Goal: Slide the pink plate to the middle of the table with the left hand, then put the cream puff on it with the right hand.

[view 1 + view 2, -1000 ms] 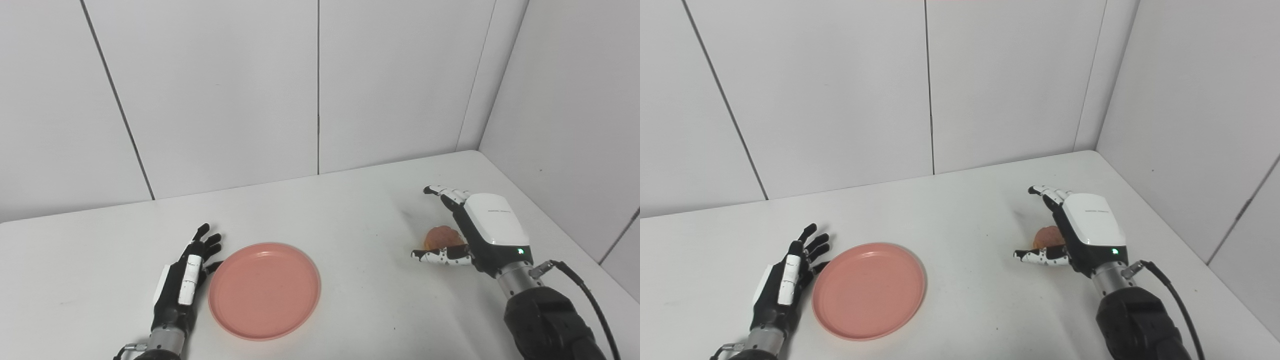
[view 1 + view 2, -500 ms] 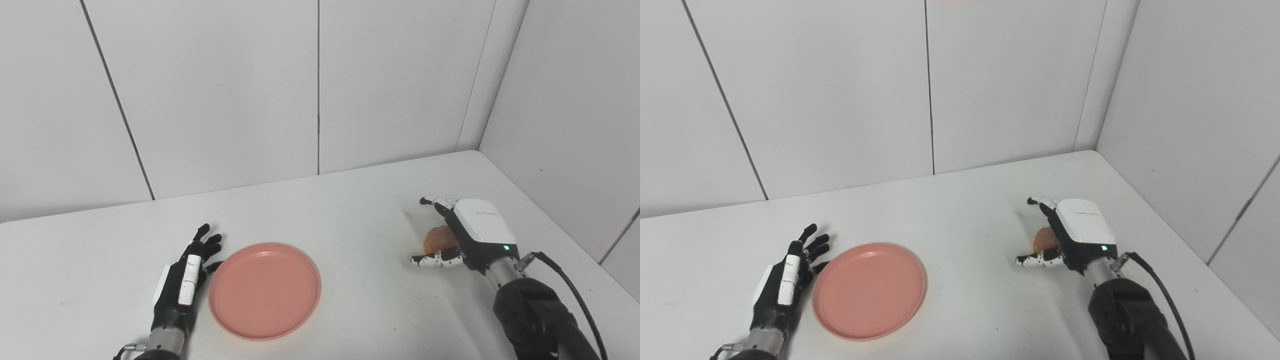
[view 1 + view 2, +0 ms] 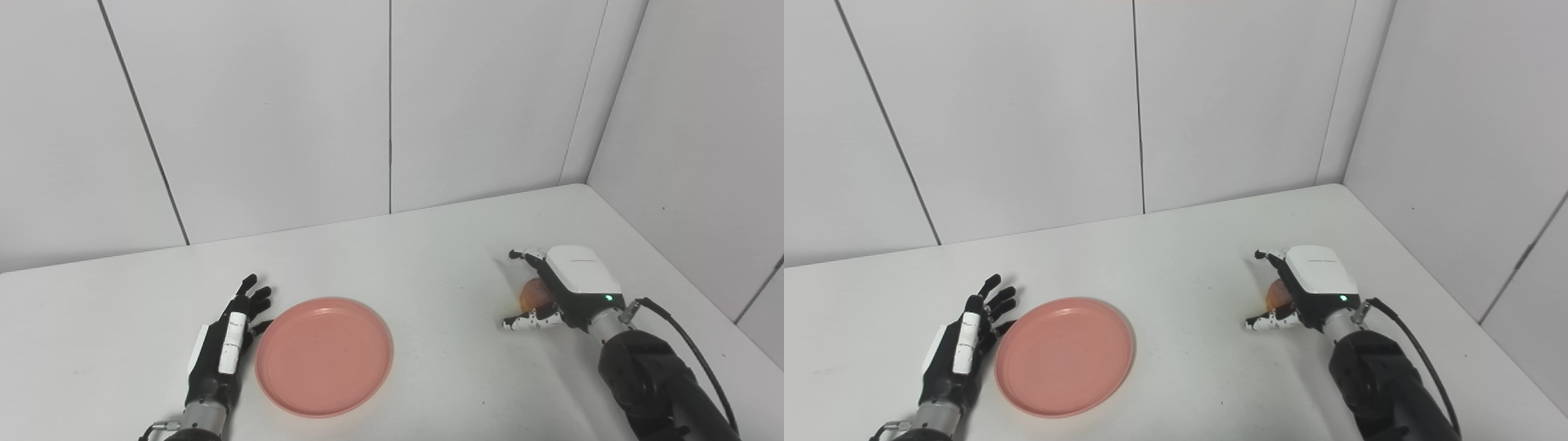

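Note:
The pink plate (image 3: 323, 355) lies flat on the white table (image 3: 429, 257), left of centre and toward the front, with nothing on it. My left hand (image 3: 226, 343) rests open on the table against the plate's left rim, fingers spread and pointing away. The cream puff (image 3: 530, 294), a small golden-brown ball, sits on the table at the right. My right hand (image 3: 576, 285) is low over it, fingers curved past its far side and thumb (image 3: 527, 321) stretched along its near side. Most of the puff is hidden by the palm. The fingers have not closed on it.
White wall panels (image 3: 392, 110) stand behind the table and along its right side (image 3: 704, 153). The right arm's black cable (image 3: 698, 352) loops near the table's right edge.
My right hand has dropped lower and drawn in over the cream puff, covering more of it. The left hand, the plate and the puff have not moved.

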